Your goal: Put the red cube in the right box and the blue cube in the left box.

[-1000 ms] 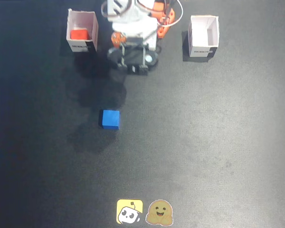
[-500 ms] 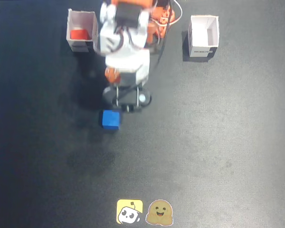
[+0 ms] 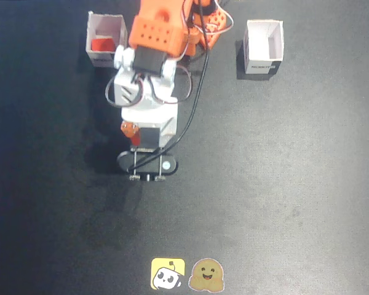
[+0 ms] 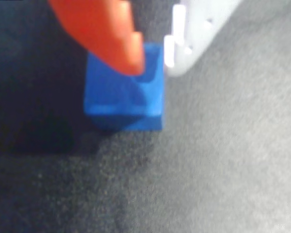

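Red cube (image 3: 101,44) already sat in box (image 3: 106,38) at fixed view's upper left. Step in hand: grasping blue cube (image 4: 124,94) on counter (image 3: 283,184). Jaws (image 4: 153,60) just opening, orange finger over cube top, white finger beside its right edge. Next probably: lower, centre, close, carry to empty box (image 3: 264,46).

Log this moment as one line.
gripper just opening over blue cube | red cube in left box | right box empty

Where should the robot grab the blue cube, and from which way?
From above, squeezing two opposite flat sides. The blue cube sits flat on the table with nothing beside it, so its sides are free. The hand is over it in the wrist view, one finger above its top, the other at its right side.
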You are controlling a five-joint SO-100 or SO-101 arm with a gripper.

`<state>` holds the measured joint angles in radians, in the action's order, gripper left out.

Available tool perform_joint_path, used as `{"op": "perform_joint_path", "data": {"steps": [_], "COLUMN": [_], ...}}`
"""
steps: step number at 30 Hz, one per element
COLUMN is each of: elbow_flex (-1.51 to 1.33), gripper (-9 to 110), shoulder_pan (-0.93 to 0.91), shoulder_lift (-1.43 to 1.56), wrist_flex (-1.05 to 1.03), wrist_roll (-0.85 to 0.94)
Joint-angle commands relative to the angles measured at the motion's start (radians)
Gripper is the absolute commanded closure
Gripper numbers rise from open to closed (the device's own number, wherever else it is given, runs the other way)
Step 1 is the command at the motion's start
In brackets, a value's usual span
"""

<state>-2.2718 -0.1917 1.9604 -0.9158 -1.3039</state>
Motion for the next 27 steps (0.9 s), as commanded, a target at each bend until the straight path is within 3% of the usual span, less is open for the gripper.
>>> {"op": "perform_joint_path", "data": {"steps": [1, 15, 27], "elbow_flex": [0.046, 0.002, -0.052], "gripper": [95, 82, 82], "shoulder_pan": [0.005, 0.014, 0.015], "shoulder_lift": [-0.017, -0.069, -0.132], "wrist_flex": [0.038, 0.112, 0.169], "wrist_roll": [0.006, 0.023, -0.003]}}
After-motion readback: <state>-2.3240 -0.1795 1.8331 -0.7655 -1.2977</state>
